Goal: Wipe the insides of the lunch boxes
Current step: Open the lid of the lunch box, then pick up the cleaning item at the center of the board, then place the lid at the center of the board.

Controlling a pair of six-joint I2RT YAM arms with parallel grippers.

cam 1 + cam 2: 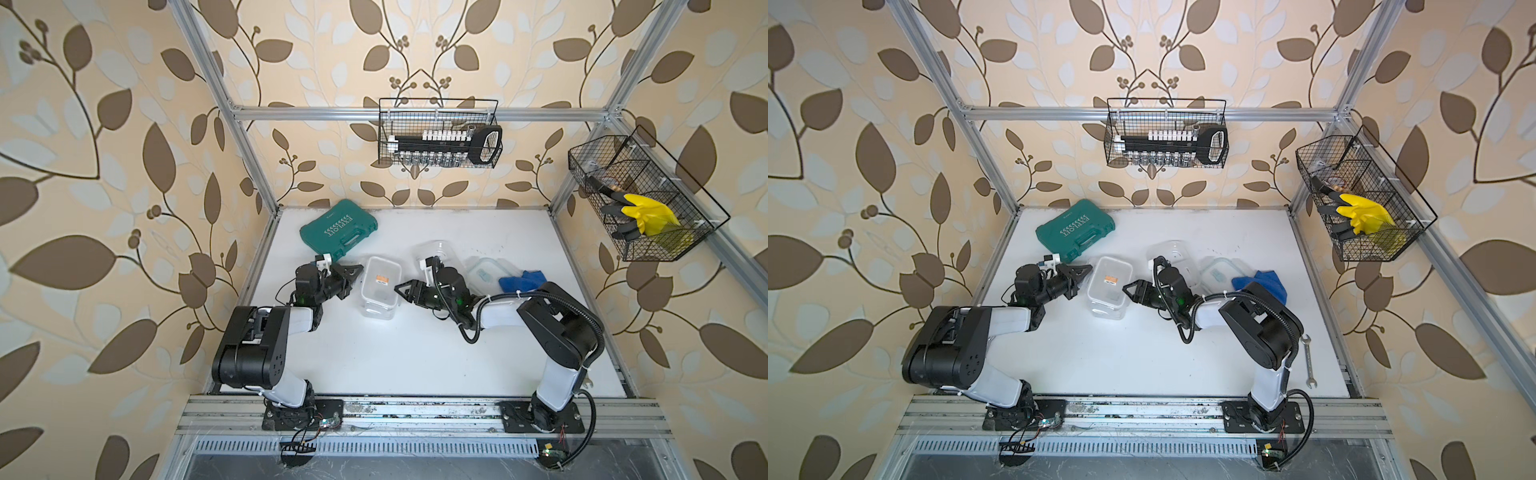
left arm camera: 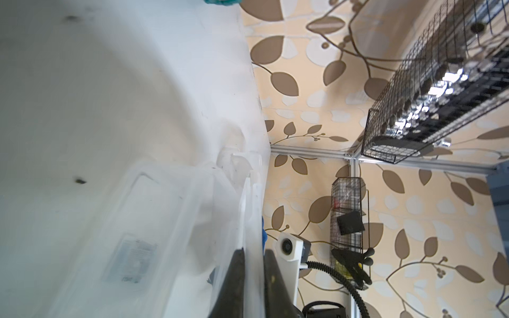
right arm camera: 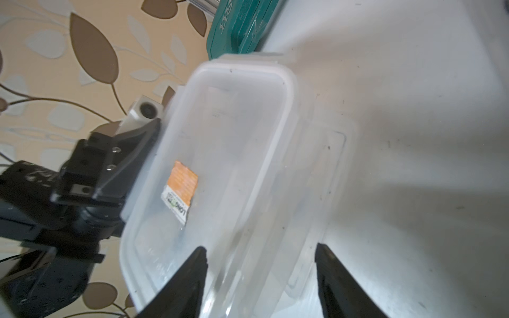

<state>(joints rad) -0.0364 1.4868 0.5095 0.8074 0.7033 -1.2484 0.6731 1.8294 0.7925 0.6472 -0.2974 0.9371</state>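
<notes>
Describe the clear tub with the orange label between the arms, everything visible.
The tub is clear, slightly frosted plastic: rectangular, rounded corners, thick rim, deep, one space, a lid on. An orange-and-white label sits on its lid. It stands lid-up on the white table, near the green case. The left pincer is shut on its wall on the left arm's side; the right pincer is open, jaws astride the rim on the right arm's side.
</notes>
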